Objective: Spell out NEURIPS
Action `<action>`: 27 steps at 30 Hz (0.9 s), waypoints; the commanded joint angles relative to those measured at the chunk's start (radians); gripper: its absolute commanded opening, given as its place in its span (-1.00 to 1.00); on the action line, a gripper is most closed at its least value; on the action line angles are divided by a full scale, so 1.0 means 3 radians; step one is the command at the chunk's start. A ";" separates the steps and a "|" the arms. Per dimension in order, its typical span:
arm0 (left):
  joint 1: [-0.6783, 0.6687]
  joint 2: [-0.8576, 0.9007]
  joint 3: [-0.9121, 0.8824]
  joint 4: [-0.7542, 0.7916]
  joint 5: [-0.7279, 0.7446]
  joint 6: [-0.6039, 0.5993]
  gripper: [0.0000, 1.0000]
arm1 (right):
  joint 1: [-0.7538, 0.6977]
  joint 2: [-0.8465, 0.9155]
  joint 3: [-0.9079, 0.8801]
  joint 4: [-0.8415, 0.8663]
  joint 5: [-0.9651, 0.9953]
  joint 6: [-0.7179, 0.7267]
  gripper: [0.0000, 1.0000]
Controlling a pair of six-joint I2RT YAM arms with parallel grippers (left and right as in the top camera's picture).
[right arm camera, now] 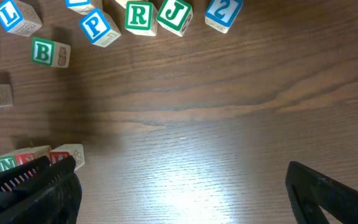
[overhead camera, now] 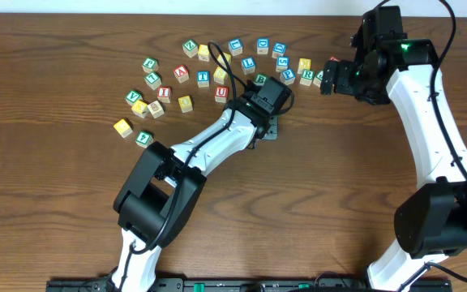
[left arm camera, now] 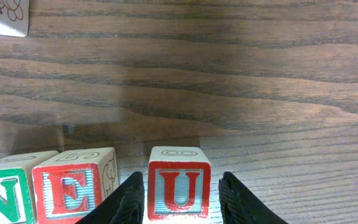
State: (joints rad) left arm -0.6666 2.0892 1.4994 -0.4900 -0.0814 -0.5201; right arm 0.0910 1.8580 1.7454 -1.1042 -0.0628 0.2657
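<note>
In the left wrist view a row stands on the wood: a green N cube (left arm camera: 2, 200), a red E cube (left arm camera: 73, 190) and a red U cube (left arm camera: 179, 188). My left gripper (left arm camera: 182, 204) straddles the U cube, its fingers slightly apart from the cube's sides, so it is open. Overhead, the left gripper (overhead camera: 272, 128) hides that row. The blue P cube (right arm camera: 98, 26) and green R cube (right arm camera: 139, 15) lie in the loose pile, and the I cube (overhead camera: 164, 92) sits at its left. My right gripper (right arm camera: 182, 180) hovers wide open over bare wood, holding nothing.
Many loose cubes (overhead camera: 217, 69) are scattered in an arc across the far half of the table, among them B (right arm camera: 45, 53), L (right arm camera: 11, 15), J (right arm camera: 174, 15) and a blue 2 (right arm camera: 222, 12). A white-faced cube (left arm camera: 5, 15) lies beyond the row.
</note>
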 commanded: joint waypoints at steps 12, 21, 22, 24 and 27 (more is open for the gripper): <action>0.0136 -0.0519 0.0458 -0.0651 0.0018 0.0354 -0.22 | 0.0036 -0.0023 0.0022 -0.0011 0.0003 -0.0042 0.98; 0.0710 -0.1436 0.0458 -0.1160 0.0095 0.0416 -0.21 | 0.0189 -0.0018 -0.0041 0.0088 -0.0074 -0.0019 0.77; 0.0815 -0.1498 0.0458 -0.1203 0.0095 0.0440 -0.21 | 0.0216 -0.0017 -0.0076 0.0131 -0.0075 0.0028 0.75; 0.1010 -0.1562 0.0458 -0.1261 0.0095 0.0516 -0.21 | 0.0264 -0.0015 -0.0141 0.0197 -0.0076 0.0103 0.75; 0.1378 -0.1559 0.0458 -0.1389 0.0097 0.0551 -0.21 | 0.0362 0.0031 -0.0234 0.0300 -0.0158 0.0174 0.51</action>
State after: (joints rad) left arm -0.3355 1.6043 1.6314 -0.8768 -0.0509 -0.3874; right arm 0.1699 1.8580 1.7016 -1.0302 -0.0799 0.2867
